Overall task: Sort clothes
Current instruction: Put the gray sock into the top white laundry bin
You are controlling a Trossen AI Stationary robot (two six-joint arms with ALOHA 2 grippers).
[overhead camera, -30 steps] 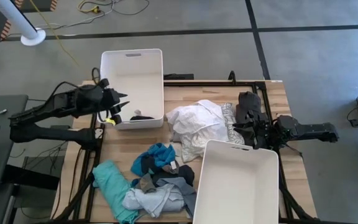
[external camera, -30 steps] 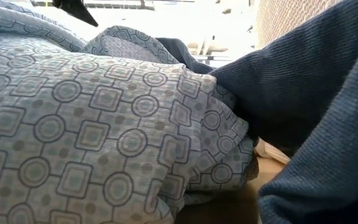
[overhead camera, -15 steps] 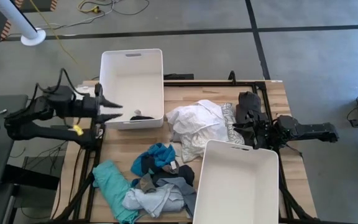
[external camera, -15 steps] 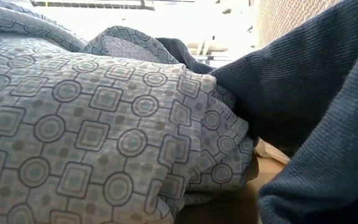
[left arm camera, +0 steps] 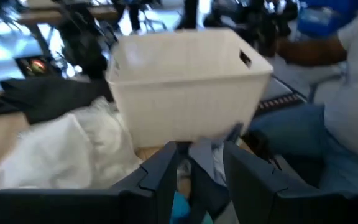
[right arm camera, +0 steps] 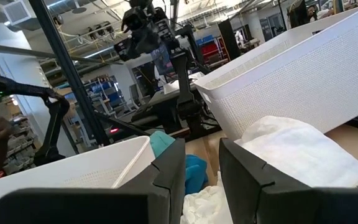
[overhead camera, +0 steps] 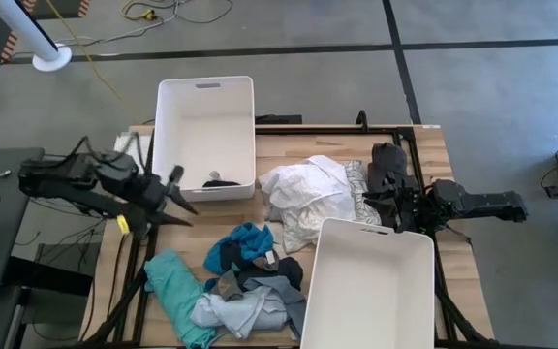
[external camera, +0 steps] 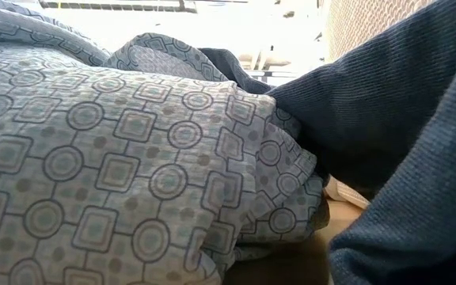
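While left tool (overhead camera: 177, 199) hangs released at table edge (overhead camera: 129, 233) | right tool (overhead camera: 376, 206) released beside white garment (overhead camera: 308, 194)

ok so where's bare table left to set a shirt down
Bare wood shows between the far bin and the teal cloth, under the left pincer, and along the far edge beyond the white pile. The middle by the near bin is crowded.

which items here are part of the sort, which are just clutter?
Job:
- white garment
- patterned garment
- dark garment
- blue garment
- teal garment
- pale blue garment
- small dark item in the far bin
- near bin

Lying about:
- floor cables
- white pole base
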